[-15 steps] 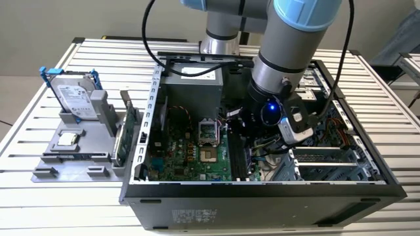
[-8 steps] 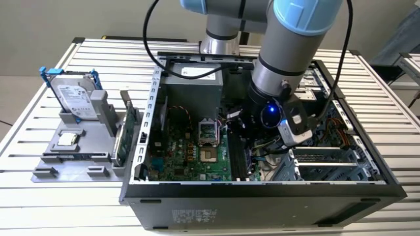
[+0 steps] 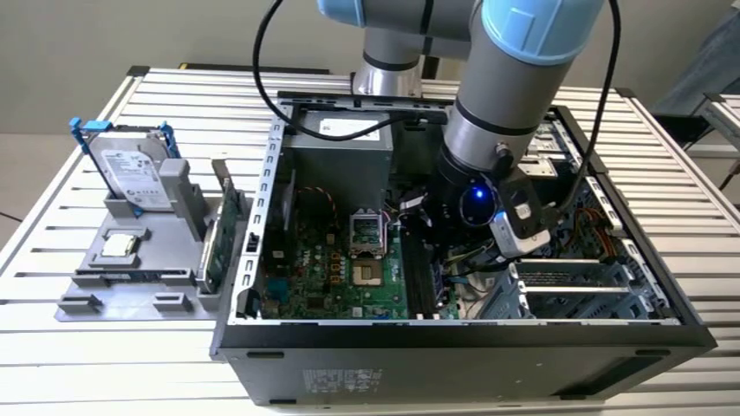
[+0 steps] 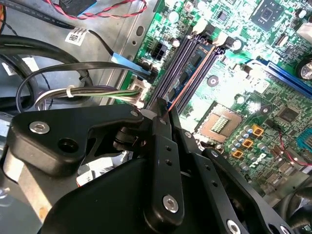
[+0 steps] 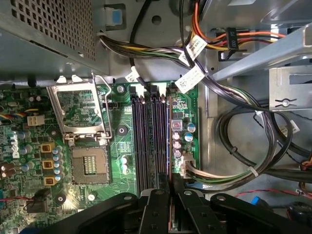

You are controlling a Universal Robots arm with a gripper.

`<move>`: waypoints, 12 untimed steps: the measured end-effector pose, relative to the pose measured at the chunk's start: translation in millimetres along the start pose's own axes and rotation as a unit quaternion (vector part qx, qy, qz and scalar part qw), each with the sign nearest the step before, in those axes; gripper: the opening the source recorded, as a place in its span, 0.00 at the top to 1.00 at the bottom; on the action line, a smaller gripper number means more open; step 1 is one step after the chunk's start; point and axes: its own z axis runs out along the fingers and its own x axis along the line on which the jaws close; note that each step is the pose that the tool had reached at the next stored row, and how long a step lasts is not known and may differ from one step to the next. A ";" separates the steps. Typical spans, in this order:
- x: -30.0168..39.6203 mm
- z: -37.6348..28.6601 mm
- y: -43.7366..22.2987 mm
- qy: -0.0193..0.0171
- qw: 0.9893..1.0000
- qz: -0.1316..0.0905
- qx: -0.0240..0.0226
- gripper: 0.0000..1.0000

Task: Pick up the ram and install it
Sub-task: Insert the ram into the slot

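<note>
The gripper [image 4: 163,109] is closed on the ram [image 4: 187,80], held edge-on directly over the motherboard's [image 5: 117,131] slots [image 5: 148,141]. Insertion step; next requires exact alignment and straight, even seating pressure.

Slatted metal table [image 3: 104,364], pale grey, ribs running across the exterior view. Its far corner sits at the exterior view's upper left; dark trim along the far edge. Beige floor [image 3: 47,104] beyond the table's edge on the exterior view's left. Plain grey-beige wall [image 3: 139,30] behind. 2nd slatted surface [image 3: 723,121] near the exterior view's right edge, apart from the table. Light soft, even.
</note>
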 end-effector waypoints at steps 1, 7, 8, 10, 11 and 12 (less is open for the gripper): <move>0.0 0.2 0.1 0.000 1.000 -0.002 0.000 1.00; 0.0 1.3 0.7 0.000 1.000 -0.007 0.001 1.00; 0.0 1.8 0.7 0.000 1.000 -0.007 0.001 1.00; 0.0 2.6 0.8 0.000 1.000 -0.007 0.001 1.00; -0.1 3.4 0.8 0.000 1.000 -0.007 0.001 1.00; -0.1 4.4 0.9 0.000 1.000 -0.007 0.001 1.00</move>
